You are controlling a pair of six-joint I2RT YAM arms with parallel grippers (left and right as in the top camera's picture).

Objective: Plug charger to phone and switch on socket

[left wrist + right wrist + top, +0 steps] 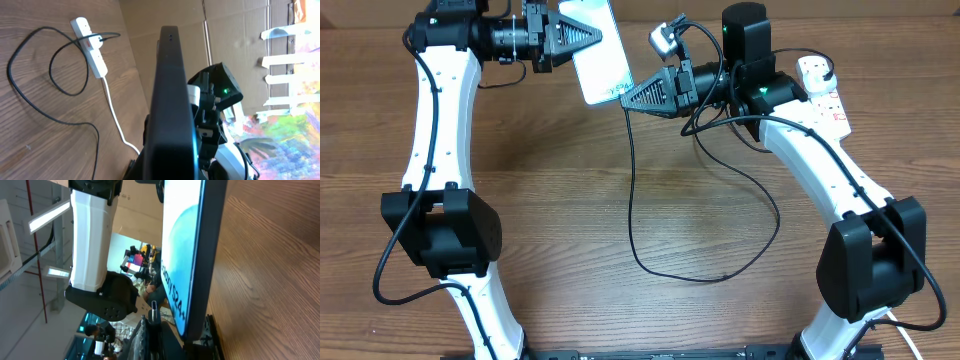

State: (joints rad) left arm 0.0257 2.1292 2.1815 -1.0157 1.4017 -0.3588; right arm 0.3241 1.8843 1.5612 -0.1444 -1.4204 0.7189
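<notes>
The phone is showing a pale white-to-light-blue screen with small dark lettering inside a thin black frame. The charger is trailing as a plain black line across the table, which is displaying warm brown wood grain. The socket is showing white with red markings, and the left arm and right arm are showing white shells with black joints.

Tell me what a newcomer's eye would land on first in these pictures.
The phone with its pale screen stands out at the far middle, gripped by the left claw, while the right claw meets its near end. From there the black charger cable trails in a big loop over the wooden table, back toward the white socket at the far right.
</notes>
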